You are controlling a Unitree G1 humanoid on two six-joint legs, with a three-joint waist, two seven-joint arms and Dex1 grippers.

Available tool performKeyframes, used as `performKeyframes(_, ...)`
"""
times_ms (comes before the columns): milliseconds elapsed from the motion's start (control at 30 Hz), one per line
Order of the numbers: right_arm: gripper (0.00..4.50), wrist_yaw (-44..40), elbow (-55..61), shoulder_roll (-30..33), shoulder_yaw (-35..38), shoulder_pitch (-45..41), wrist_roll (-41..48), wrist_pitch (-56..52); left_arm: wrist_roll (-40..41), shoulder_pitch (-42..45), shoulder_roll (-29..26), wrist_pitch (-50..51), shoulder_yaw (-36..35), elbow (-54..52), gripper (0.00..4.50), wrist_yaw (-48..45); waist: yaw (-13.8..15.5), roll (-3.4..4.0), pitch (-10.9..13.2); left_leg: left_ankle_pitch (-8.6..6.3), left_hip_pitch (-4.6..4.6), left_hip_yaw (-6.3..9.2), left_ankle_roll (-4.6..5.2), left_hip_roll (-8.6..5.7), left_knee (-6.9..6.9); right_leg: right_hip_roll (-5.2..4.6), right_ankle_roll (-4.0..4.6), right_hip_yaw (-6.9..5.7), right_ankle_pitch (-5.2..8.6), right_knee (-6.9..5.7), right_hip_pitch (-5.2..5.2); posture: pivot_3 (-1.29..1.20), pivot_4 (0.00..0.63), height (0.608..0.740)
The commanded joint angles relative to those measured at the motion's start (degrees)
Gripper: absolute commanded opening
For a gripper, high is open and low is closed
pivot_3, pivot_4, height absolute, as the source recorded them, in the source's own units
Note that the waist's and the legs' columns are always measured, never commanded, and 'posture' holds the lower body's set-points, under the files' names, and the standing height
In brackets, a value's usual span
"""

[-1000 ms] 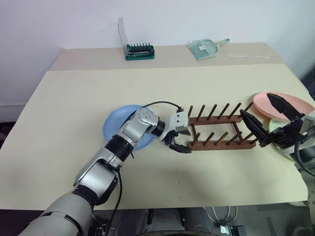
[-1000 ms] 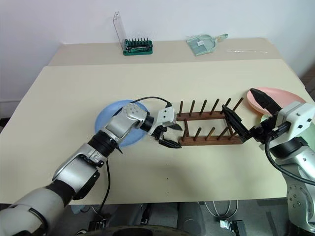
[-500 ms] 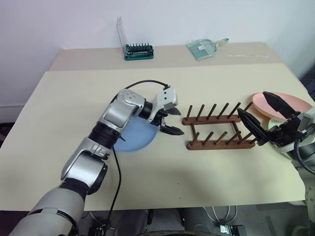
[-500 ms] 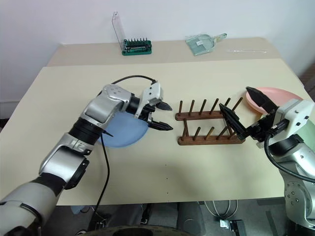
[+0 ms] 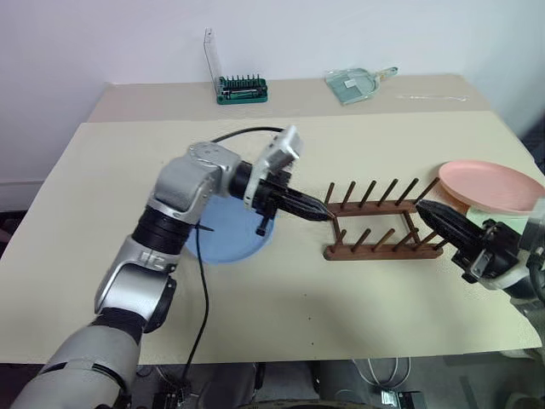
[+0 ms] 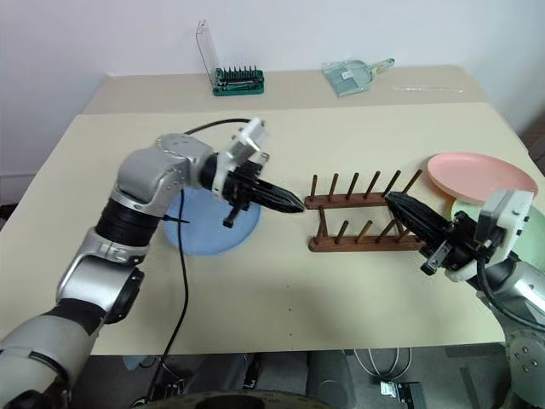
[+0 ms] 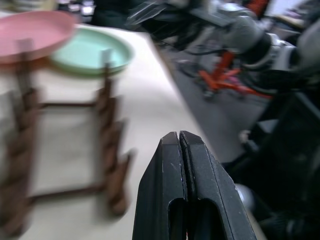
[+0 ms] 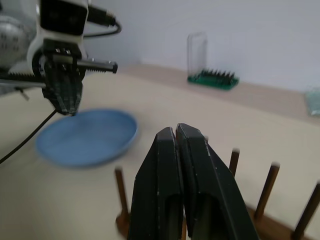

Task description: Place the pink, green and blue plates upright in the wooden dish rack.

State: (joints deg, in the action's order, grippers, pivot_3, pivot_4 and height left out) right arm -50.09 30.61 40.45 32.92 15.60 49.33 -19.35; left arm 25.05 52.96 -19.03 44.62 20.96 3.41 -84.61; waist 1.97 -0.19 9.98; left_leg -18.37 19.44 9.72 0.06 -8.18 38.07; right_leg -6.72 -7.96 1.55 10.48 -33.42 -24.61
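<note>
The wooden dish rack (image 5: 382, 221) stands empty on the table (image 5: 358, 145), right of centre, its two peg rows running left to right.

The blue plate (image 5: 223, 234) lies flat at 9 o'clock from the rack, partly under the left arm. The pink plate (image 5: 498, 186) lies flat at about 2 o'clock from the rack, near the table's right edge. The green plate (image 7: 91, 50) lies flat just beside the pink one, past the rack's right end.

The left gripper (image 5: 320, 210) hangs above the table between the blue plate and the rack's left end, fingers pressed together, holding nothing; its tips point toward the rack. The right gripper (image 6: 398, 204) sits at the rack's right end, fingers also pressed together and empty, tips pointing left over the pegs.

A green bit holder (image 5: 242, 89) and a clear dustpan (image 5: 356, 83) sit at 12 o'clock, along the far edge.
</note>
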Motion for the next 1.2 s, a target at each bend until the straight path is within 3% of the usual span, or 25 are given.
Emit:
performKeyframes(33, 0.09, -3.9, 0.4, 2.4, 1.3, 3.3, -4.2, 1.7, -3.9, -1.6, -2.7, -4.9, 5.9, -3.0, 0.05, -1.6, -0.1, 0.02, 0.0, 0.0, -0.02, -0.03, 0.01, 0.0, 0.0, 0.0, 0.0, 0.01, 0.0, -0.02, 0.0, 0.0, 0.15, 0.74)
performKeyframes(133, 0.09, -5.8, -0.6, 4.0, -0.4, 6.7, -10.3, 3.4, -5.6, -2.1, -4.5, -7.1, 9.4, -3.4, 0.05, -3.4, 0.1, 0.0, 0.0, -0.05, -0.01, -0.03, 0.08, 0.03, 0.0, 0.04, 0.01, 0.01, 0.0, -0.03, 0.0, 0.0, 0.15, 0.74)
performKeyframes(267, 0.09, -5.9, -4.8, 4.9, -5.2, 7.9, -20.8, 8.4, -13.2, -2.1, -2.9, -16.8, 14.2, 0.9, 0.05, -0.1, 0.4, -0.07, 0.0, -0.05, -0.03, -0.04, 0.09, 0.01, 0.03, 0.03, 0.0, 0.01, 0.0, 0.02, 0.07, 0.0, 0.15, 0.74)
performKeyframes(467, 0.09, -3.6, -10.6, 5.5, -8.9, 6.3, -32.4, 16.1, -17.6, -3.5, 2.8, -20.9, 12.5, 4.4, 0.05, 10.1, 0.3, -0.08, 0.0, -0.03, 0.01, -0.04, 0.04, 0.0, 0.04, -0.01, 0.01, 0.02, 0.0, 0.03, 0.04, 0.0, 0.15, 0.74)
performKeyframes(1200, 0.09, -1.7, -22.3, 6.4, -17.7, -3.6, -43.1, 24.3, -30.1, -8.9, 9.1, -21.2, 17.1, 6.4, 0.05, 25.4, 0.3, -0.06, 0.0, 0.0, -0.02, -0.05, 0.01, 0.0, 0.04, 0.01, 0.01, 0.03, -0.01, 0.02, 0.05, 0.0, 0.15, 0.74)
